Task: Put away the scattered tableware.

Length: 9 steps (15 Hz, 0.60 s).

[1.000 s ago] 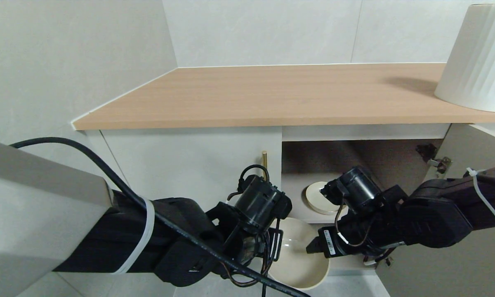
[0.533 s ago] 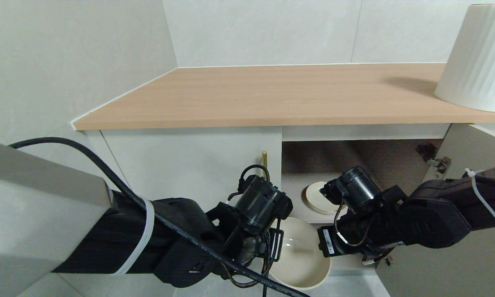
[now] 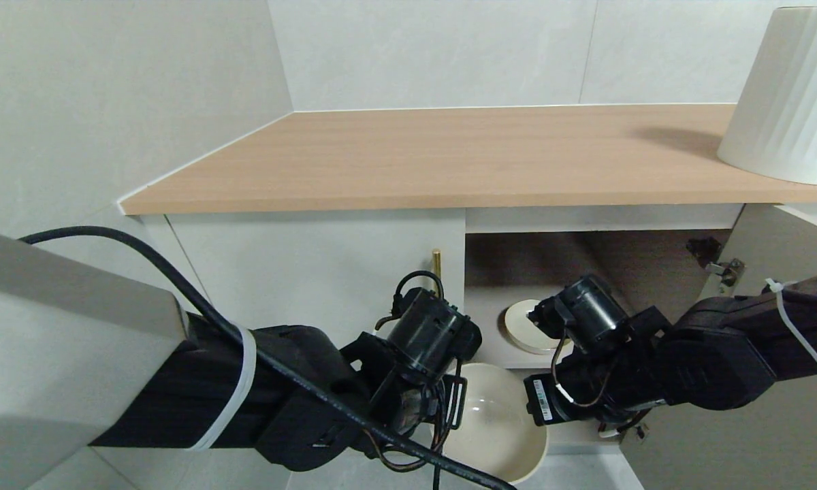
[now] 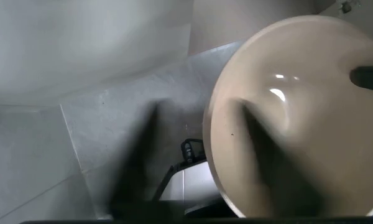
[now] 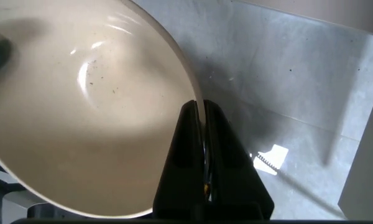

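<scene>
Our right gripper [image 5: 202,115] pinches the right rim of the cream bowl [image 3: 497,429], which hangs low before the open cabinet [image 3: 585,255]. Our left gripper [image 4: 199,124] straddles its left rim, fingers spread apart.

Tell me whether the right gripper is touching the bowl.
Touching. The right wrist view shows the right gripper shut on the rim of the bowl, with one finger inside the rim, one outside, and no gap.

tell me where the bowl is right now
Head view, bottom centre: the bowl hangs before the open cupboard, its rim pinched by the right gripper, left gripper beside it.
</scene>
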Tool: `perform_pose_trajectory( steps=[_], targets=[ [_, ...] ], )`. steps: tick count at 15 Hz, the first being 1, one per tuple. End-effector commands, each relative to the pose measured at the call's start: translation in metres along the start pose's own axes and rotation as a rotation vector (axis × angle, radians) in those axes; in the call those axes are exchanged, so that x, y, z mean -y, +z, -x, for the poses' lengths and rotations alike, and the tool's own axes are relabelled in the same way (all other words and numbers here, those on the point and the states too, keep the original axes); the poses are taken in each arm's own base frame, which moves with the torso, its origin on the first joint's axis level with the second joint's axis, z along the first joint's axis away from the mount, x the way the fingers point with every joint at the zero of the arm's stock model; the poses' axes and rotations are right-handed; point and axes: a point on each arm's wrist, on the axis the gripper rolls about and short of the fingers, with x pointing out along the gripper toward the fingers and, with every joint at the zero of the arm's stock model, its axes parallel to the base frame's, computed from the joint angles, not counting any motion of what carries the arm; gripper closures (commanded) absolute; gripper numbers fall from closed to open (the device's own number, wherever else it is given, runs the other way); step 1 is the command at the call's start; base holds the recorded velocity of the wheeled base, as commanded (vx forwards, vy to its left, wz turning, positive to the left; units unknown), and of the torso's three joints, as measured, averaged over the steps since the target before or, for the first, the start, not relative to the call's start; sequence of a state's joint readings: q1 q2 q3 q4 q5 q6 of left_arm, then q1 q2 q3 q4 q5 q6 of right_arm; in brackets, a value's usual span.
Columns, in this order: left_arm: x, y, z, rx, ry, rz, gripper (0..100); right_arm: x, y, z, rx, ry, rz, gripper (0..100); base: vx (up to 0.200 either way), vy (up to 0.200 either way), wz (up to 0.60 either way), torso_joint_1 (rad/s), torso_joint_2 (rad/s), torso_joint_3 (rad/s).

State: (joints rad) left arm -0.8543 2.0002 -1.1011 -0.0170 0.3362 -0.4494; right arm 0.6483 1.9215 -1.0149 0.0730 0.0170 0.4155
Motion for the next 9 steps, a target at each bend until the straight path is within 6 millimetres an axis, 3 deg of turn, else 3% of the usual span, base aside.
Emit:
perform_pose_trajectory(
  steps=[1, 5, 7, 9],
  targets=[
    [0.000, 0.000, 0.000, -0.001, 0.000, -0.001, 0, 0.000, -0.001, -0.001, -0.005, -0.002, 0.003, 100, 0.000, 0.000, 0.00, 0.000, 0.00, 0.000],
    [0.000, 0.000, 0.000, 0.001, 0.001, 0.000, 0, 0.012, -0.003, -0.009, -0.028, -0.103, 0.028, 100, 0.000, 0.000, 0.00, 0.000, 0.00, 0.000],
    [0.000, 0.001, 0.001, 0.005, -0.001, 0.002, 0, 0.030, 0.002, -0.016, -0.031, -0.221, 0.011, 100, 0.000, 0.000, 0.00, 0.000, 0.00, 0.000],
    [0.000, 0.000, 0.001, 0.002, 0.000, 0.005, 0, 0.050, 0.021, -0.013, 0.030, -0.280, -0.061, 100, 0.000, 0.000, 0.00, 0.000, 0.00, 0.000]
  ],
)
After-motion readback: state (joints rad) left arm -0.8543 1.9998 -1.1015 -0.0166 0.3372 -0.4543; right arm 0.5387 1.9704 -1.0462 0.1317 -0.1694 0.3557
